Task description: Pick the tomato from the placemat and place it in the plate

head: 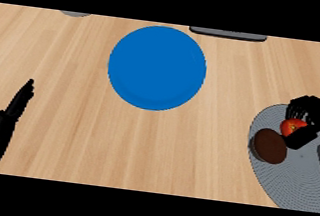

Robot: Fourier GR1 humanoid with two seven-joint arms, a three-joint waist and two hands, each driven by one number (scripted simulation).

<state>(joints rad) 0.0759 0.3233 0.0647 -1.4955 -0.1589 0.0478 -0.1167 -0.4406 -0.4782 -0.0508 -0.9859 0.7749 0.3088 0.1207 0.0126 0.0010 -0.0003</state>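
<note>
Right hand (316, 119) curls round the tomato (291, 126) on the grey placemat (287, 183) — fingers above, thumb below, ready for lifting — with a brown disc (270, 145) just beside it, the blue plate (157, 68) well apart, and the left hand (1, 128) resting open.

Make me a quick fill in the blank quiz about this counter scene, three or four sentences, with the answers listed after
1. The tomato sits on the grey placemat, and the robot's ____ hand is curled round it.
2. The plate in the middle of the counter is ____ in colour.
3. Beside the tomato on the placemat lies a round ____ object.
4. The left hand rests open at the view's ____ edge.

Answers: right; blue; brown; left
</note>
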